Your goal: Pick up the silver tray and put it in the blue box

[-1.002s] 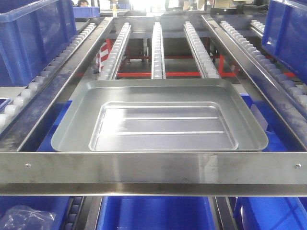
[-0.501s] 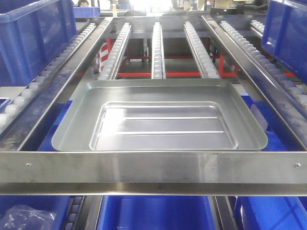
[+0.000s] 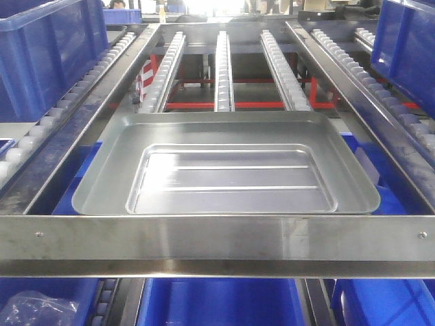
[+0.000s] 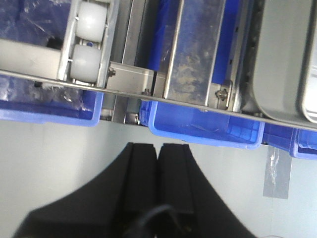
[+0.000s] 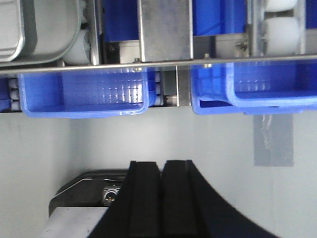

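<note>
The silver tray (image 3: 224,166) lies flat on the roller rack in the middle of the front view, just behind a steel rail bar (image 3: 217,238). One of its corners shows in the left wrist view (image 4: 282,64) and another in the right wrist view (image 5: 44,29). Blue boxes stand at upper left (image 3: 47,54), upper right (image 3: 408,47) and under the rack (image 3: 217,302); I cannot tell which is the task's blue box. My left gripper (image 4: 158,146) and right gripper (image 5: 161,163) are shut on nothing, below the rack front over pale floor. Neither shows in the front view.
Roller lanes (image 3: 224,68) run back from the tray between steel side rails. Blue bins hang under the rack edge (image 4: 203,129) (image 5: 84,94) (image 5: 262,84). A clear plastic bag (image 3: 37,309) lies at lower left. Grey tape marks the floor (image 5: 272,139).
</note>
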Controlling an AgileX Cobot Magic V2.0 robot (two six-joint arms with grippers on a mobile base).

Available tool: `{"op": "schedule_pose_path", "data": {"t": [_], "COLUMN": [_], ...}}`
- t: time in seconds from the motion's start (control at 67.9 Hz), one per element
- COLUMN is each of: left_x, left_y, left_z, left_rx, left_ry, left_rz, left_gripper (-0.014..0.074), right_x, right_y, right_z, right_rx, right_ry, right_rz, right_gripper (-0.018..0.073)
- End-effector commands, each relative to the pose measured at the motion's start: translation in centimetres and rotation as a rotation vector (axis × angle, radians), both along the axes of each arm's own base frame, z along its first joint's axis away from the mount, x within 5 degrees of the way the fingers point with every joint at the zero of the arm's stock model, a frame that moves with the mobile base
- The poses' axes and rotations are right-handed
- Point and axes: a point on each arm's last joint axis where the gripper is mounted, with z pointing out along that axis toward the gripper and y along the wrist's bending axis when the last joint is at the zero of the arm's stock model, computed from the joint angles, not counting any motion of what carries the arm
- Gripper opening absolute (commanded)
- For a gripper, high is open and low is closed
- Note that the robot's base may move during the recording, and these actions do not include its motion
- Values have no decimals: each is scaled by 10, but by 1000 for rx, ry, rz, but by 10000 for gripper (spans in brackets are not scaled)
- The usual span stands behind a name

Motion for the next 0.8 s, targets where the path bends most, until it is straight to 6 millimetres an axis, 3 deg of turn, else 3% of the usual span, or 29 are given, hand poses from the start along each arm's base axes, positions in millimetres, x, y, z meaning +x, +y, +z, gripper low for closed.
{"op": "schedule_pose_path", "data": {"t": [0.0, 0.088, 0.177, 0.309, 0.427, 0.604, 0.781], "left_x": [12, 23, 34, 53, 69, 92, 112], "left_y": [-13, -42, -70, -101, -129, -157, -173], "left_z": [11, 10, 7, 6, 15, 24, 33], "left_rx": [-21, -13, 10, 127, 122, 133, 91], "left_ry": [-72, -59, -40, -38, -45, -26, -38], "left_rz": [-30, -118, -92, -73, -98, -104, -92], "left_gripper": [-92, -92, -92, -92, -92, -92, -92], "right_x": [19, 35, 53, 81, 104, 133, 155], "right_y": [3, 15, 33, 61, 83, 101, 110], "right_z": [11, 13, 17, 16, 15, 16, 27], "right_rx": [23, 28, 46, 68, 65, 17, -85], "right_ry": [-102, -125, -133, -110, -105, -61, -60], "right_rz": [-21, 19, 61, 100, 128, 111, 126], "right_gripper": [55, 56, 56, 57, 57, 57, 57]}}
